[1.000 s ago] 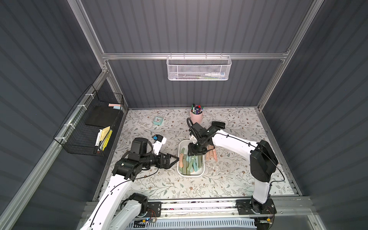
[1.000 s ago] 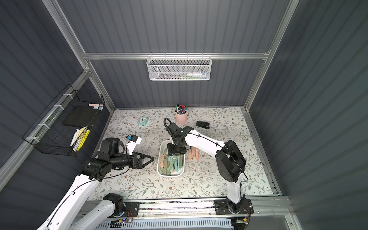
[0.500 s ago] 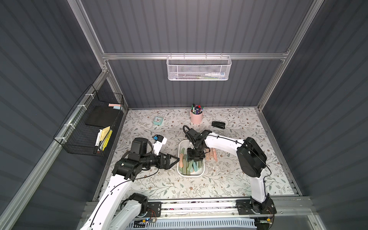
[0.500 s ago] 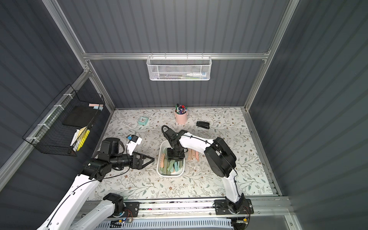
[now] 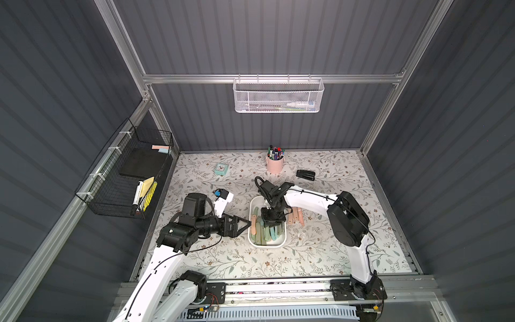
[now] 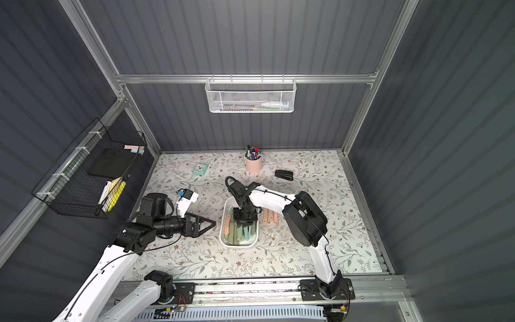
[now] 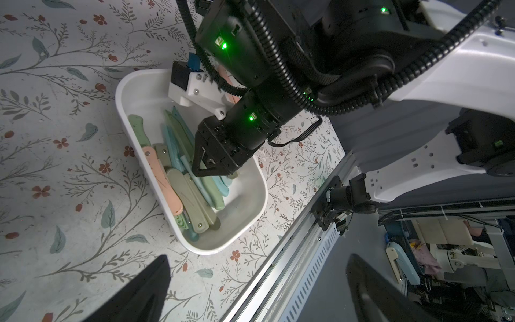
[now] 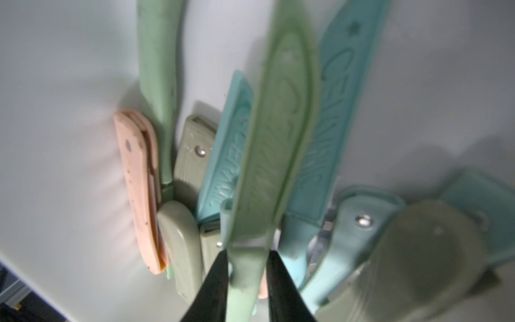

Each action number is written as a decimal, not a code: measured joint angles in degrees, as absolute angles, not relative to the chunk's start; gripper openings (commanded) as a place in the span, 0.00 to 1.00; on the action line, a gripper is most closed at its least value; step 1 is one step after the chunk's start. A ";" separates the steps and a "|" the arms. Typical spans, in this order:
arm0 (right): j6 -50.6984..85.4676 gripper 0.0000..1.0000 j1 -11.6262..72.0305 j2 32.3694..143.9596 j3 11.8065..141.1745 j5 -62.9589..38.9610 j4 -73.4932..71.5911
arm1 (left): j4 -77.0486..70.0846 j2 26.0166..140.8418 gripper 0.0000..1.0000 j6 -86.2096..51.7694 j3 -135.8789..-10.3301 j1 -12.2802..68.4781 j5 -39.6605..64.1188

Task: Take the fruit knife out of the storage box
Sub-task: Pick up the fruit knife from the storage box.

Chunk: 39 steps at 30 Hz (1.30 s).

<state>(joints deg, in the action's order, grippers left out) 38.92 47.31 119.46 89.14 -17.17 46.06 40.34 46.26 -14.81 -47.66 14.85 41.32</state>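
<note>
The floral surface (image 5: 320,251) fills the floor of my cell. The box (image 5: 267,246) sits near its middle, so I place everything from the box.

The black basket (image 5: 125,178) hangs on the side wall, well off the box on the left arm's side. The mesh basket (image 5: 278,96) hangs high on the back wall, beyond the box. My right arm (image 5: 309,196) reaches in from its own side of the box and bends down over it.

The left gripper (image 5: 246,223) hovers just beside the box's long wall, above the surface. Its jaws are spread wide with nothing between them.

The right gripper (image 8: 246,256) is down inside the box. It is closed narrow on the handle of the pale green knife (image 8: 278,139), with one finger pressed to each side. That knife wears a sheath marked CERAMIC and lies inside the box, on top of the other knives (image 8: 328,125), which are teal, olive, green and pink. I cannot tell whether it has lifted clear of them.

Three pink knives (image 5: 295,217) lie side by side on the surface, just outside the box on the right arm's side.

Past the box toward the back wall stands a pink cup (image 5: 275,164) of pens. A black stapler (image 5: 305,175) and a small teal clock (image 5: 221,169) flank the cup, all well apart from the box.
</note>
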 measured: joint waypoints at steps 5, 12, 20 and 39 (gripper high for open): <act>38.76 0.23 47.31 119.42 89.17 -16.69 46.37 | 40.36 46.26 0.99 -14.81 -47.66 14.85 41.32; 37.43 0.19 47.31 118.67 89.25 -15.20 46.89 | 40.36 46.26 0.99 -14.81 -47.66 14.85 41.25; 35.92 0.19 47.31 115.22 89.30 -13.65 46.92 | 40.36 46.26 0.99 -14.81 -47.66 14.85 41.04; 32.51 0.19 42.76 99.11 82.63 -8.80 48.12 | 40.32 47.09 0.99 -14.85 -47.46 14.85 40.86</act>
<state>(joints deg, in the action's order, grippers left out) 32.51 42.76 99.11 82.63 -8.80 48.12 40.32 47.09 -14.85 -47.46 14.85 40.86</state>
